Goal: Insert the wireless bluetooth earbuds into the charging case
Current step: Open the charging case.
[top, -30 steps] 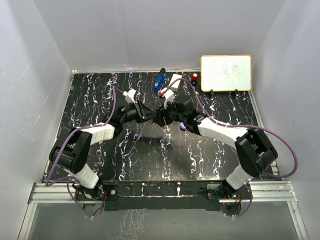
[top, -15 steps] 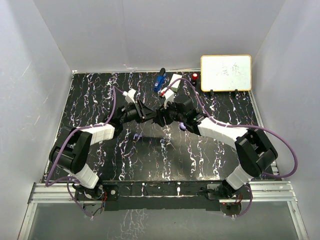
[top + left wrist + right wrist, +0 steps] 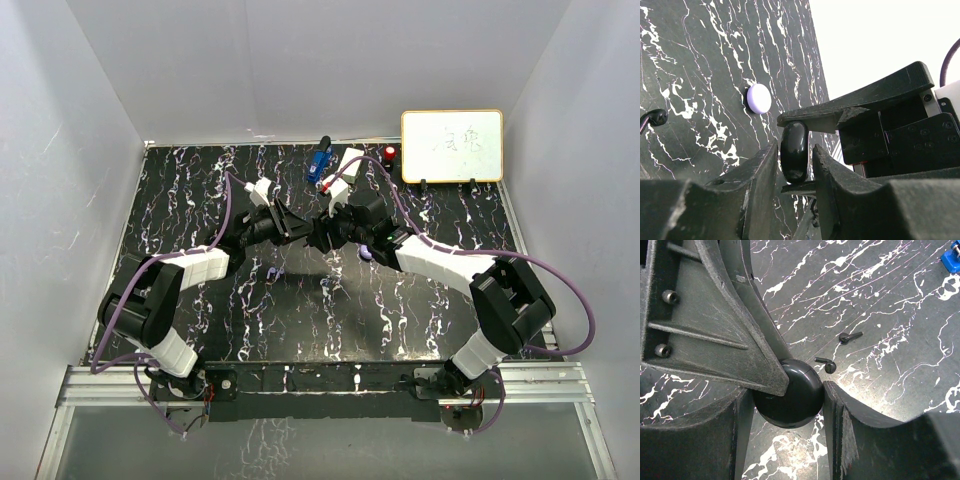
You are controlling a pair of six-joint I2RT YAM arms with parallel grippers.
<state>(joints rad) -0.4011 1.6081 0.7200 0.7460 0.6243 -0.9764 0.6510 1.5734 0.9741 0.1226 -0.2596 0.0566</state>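
The right pincer point(image 3: 788, 390) clamps the black charging case point(image 3: 792, 402) across its width to steady it, while the left pincer point(image 3: 795, 155) straddles its rim with narrow jaws, contact unconfirmed, presumably to take it over; two black earbuds point(image 3: 826, 365) lie on the worktop point(image 3: 890, 315) nearby.

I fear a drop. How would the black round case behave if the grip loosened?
Probably slippery: the black case looks glossy and rounded where the right gripper pinches it. Dropped on edge, it would likely roll. Its hard-looking shell probably won't flex.
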